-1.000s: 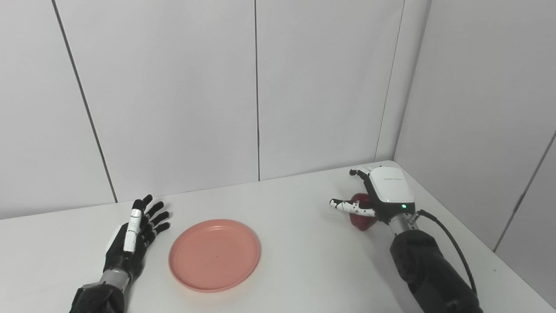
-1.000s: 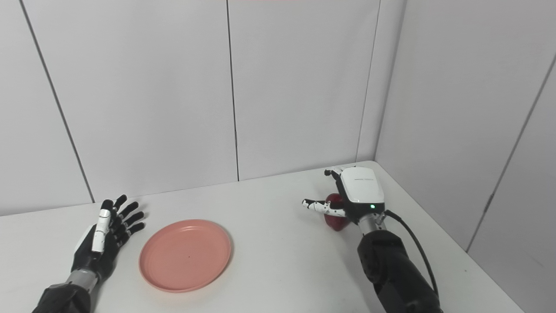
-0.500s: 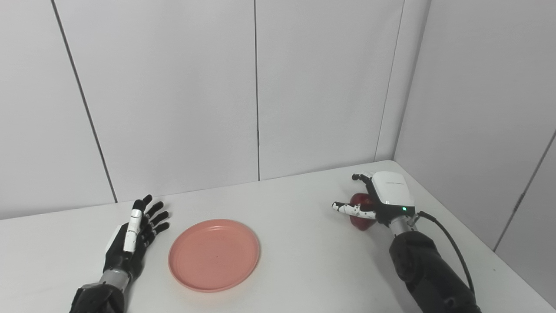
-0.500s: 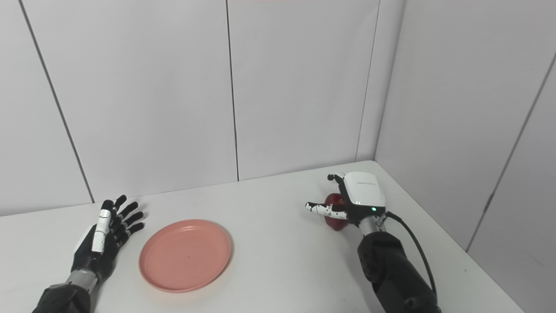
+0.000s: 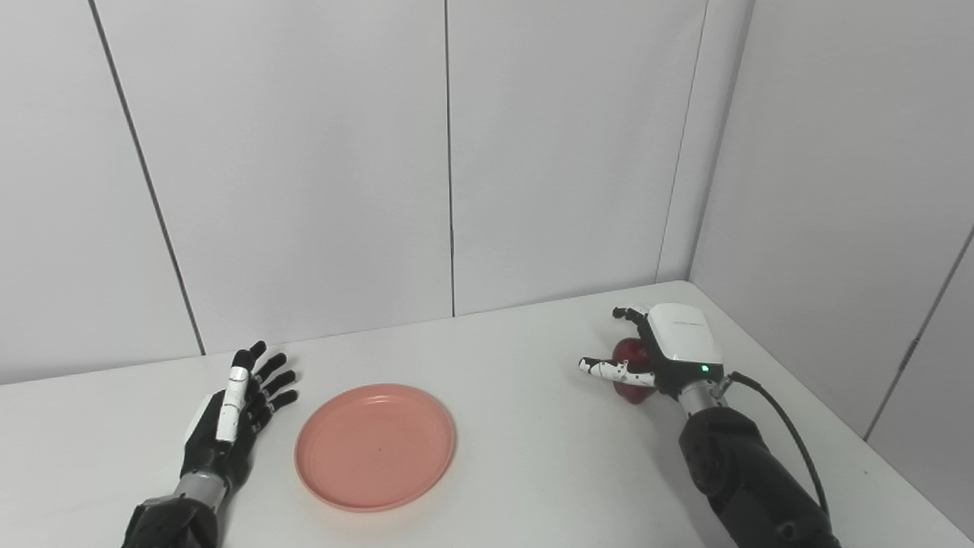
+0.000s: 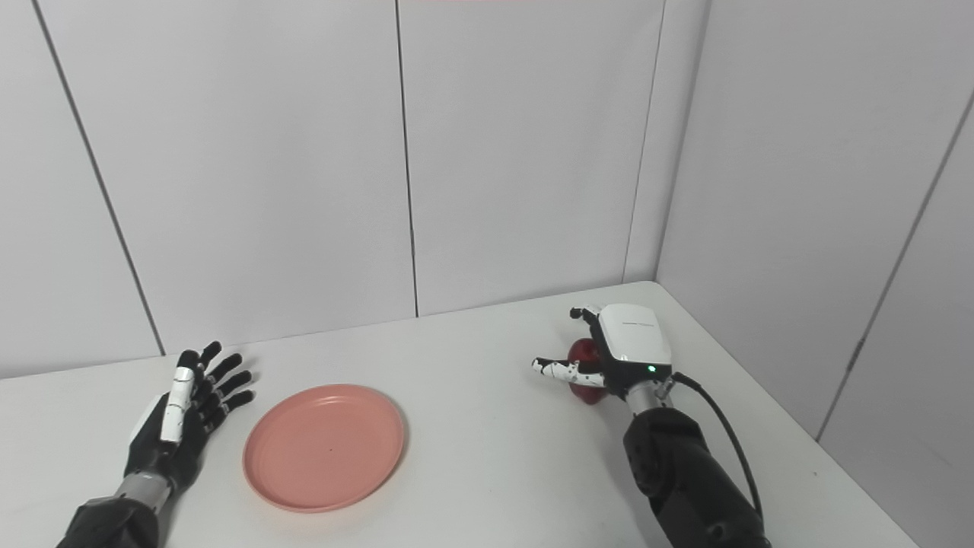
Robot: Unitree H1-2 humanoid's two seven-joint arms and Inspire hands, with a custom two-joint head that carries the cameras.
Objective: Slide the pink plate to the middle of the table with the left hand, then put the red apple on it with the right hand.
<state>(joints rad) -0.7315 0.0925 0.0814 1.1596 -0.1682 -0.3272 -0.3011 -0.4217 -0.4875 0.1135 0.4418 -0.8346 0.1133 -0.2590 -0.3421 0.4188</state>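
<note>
The right hand (image 5: 670, 354) is cupping over the red apple (image 5: 628, 364) near the desk's (image 5: 533, 457) far right corner, fingers curled around it but seemingly not yet clamping. The apple is looking firm, smooth and round (likely to roll), so gripping across its widest part seems best. The left hand (image 5: 232, 415) is lying open and empty beside the pink plate (image 5: 376, 444), which is sitting left of the desk's middle.

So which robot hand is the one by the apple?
The right hand, the one with the white back. It arches over the red apple near the table's right corner. The left hand is black, lies open beside the pink plate, far from the apple.
</note>
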